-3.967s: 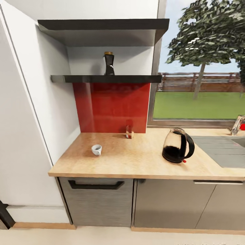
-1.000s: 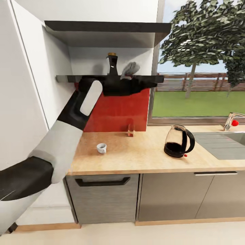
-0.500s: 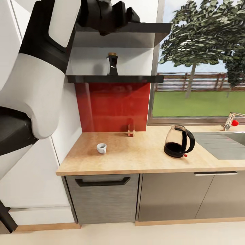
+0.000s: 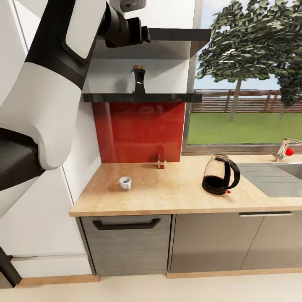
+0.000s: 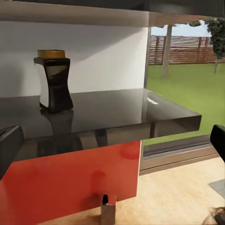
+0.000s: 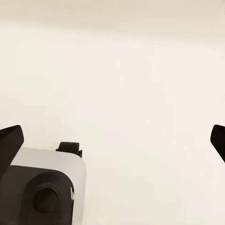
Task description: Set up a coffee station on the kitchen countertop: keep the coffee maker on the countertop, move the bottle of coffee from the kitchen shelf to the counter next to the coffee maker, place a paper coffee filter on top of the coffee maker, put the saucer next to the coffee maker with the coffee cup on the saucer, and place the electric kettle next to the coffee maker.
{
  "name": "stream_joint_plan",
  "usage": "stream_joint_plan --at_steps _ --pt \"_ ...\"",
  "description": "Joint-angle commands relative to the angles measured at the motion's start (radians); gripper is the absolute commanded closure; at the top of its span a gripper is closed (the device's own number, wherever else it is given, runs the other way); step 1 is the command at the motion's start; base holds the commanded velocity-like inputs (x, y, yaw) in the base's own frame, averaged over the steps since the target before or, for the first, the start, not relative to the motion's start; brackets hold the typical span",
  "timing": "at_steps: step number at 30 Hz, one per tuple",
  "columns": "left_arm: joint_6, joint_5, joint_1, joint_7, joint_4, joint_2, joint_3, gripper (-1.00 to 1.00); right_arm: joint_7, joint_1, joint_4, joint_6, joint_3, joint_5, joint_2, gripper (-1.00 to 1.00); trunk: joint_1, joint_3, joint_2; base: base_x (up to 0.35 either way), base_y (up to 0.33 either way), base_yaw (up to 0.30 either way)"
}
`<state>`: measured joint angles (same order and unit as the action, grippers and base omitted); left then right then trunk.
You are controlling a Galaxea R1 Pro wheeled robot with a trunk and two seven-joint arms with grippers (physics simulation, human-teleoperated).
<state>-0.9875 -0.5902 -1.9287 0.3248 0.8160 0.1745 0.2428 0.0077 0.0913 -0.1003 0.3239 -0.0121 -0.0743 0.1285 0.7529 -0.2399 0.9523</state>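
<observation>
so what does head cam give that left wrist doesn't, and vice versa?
Head view alone: the coffee cup, the whole electric kettle, the sink, the cabinet fronts and the raised left arm. Left wrist view alone: the left gripper, its fingertips wide apart. Both: the bottle of coffee on the kitchen shelf, the red backsplash and the countertop.

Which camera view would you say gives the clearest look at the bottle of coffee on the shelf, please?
The left wrist view: the bottle of coffee is large there, its yellow lid and dark waisted body standing upright on the kitchen shelf. The head view has it small and distant on the same shelf. The right wrist view faces a pale surface instead.
</observation>
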Motion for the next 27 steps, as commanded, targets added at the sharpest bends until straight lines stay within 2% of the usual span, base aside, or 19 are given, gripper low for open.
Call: stream_joint_plan --at_steps 1,9,16,21,25,27 --pt "-0.002 -0.01 -0.001 0.01 -0.001 0.0 0.001 -1.0 0.0 0.001 0.001 0.003 0.0 -0.007 0.0 -1.0 -0.004 0.002 -0.006 0.0 0.0 0.0" --pt "-0.002 -0.01 -0.001 0.011 -0.042 0.0 0.004 -1.0 0.0 0.001 0.001 0.003 0.0 -0.007 0.0 -1.0 -0.035 0.027 -0.062 0.0 0.0 0.0" --pt "0.002 -0.01 -0.001 0.013 -0.134 0.0 0.009 -1.0 0.0 0.001 0.0 0.003 0.0 -0.007 0.0 -1.0 -0.061 0.049 -0.111 0.0 0.0 0.0" --pt "0.005 -0.01 0.0 0.017 -0.157 0.0 0.009 -1.0 0.0 0.0 0.0 0.003 0.0 -0.007 0.0 -1.0 -0.081 0.064 -0.146 0.0 0.0 0.0" --pt "0.028 -0.01 0.0 0.017 -0.21 0.0 0.013 -1.0 0.0 0.001 0.001 0.003 0.0 -0.007 0.0 -1.0 -0.096 0.077 -0.174 0.0 0.0 0.0" --pt "0.06 -0.01 0.0 0.017 -0.246 0.0 0.019 -1.0 0.0 0.001 0.001 0.003 0.0 -0.007 0.0 -1.0 -0.104 0.083 -0.188 0.0 0.0 0.0"
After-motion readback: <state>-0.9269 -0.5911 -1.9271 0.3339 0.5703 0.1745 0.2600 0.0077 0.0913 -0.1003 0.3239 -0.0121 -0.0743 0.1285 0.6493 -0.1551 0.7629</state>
